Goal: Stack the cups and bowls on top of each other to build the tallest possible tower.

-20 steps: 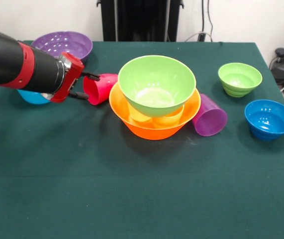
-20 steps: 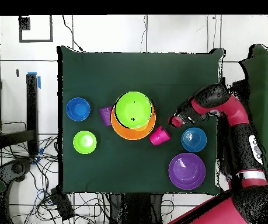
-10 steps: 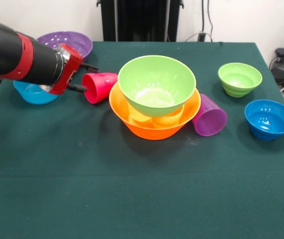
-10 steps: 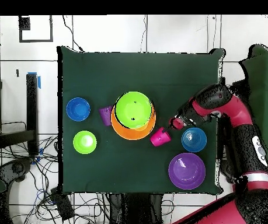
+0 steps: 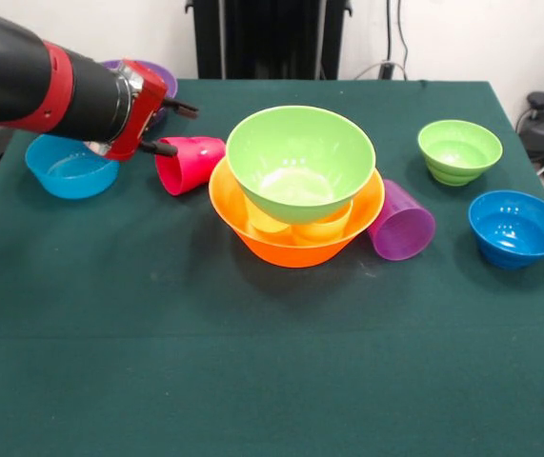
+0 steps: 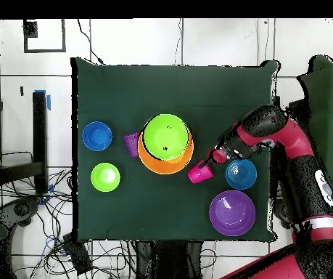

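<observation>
Fingers (image 5: 184, 108) of my gripper (image 5: 172, 129) stood spread and released, just beside the tipped red-pink cup (image 5: 189, 164), holding nothing.

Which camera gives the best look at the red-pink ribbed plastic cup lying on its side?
The front view: the red-pink ribbed plastic cup shows its ribs and lies beside the large orange bowl. Overhead, it is a small pink shape.
</observation>
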### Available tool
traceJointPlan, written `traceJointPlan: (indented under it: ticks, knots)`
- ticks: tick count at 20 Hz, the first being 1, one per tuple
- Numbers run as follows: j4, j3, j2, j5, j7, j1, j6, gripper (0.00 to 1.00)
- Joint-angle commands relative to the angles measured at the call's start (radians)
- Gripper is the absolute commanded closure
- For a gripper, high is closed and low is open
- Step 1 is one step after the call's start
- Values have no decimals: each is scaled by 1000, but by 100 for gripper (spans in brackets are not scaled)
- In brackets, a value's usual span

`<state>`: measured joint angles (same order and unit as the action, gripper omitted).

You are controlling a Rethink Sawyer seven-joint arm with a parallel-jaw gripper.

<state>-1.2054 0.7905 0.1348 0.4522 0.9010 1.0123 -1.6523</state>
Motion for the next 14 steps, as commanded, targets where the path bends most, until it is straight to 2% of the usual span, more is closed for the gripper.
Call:
traceJointPlan:
  ticks: [1, 8, 14]
  knots:
    - [-60, -61, -18, 12, -19, -26, 63, 0]
    - [10, -86, -77, 67, -86, -22, 84, 0]
    - [-56, -91, -38, 68, -76, 10, 102, 0]
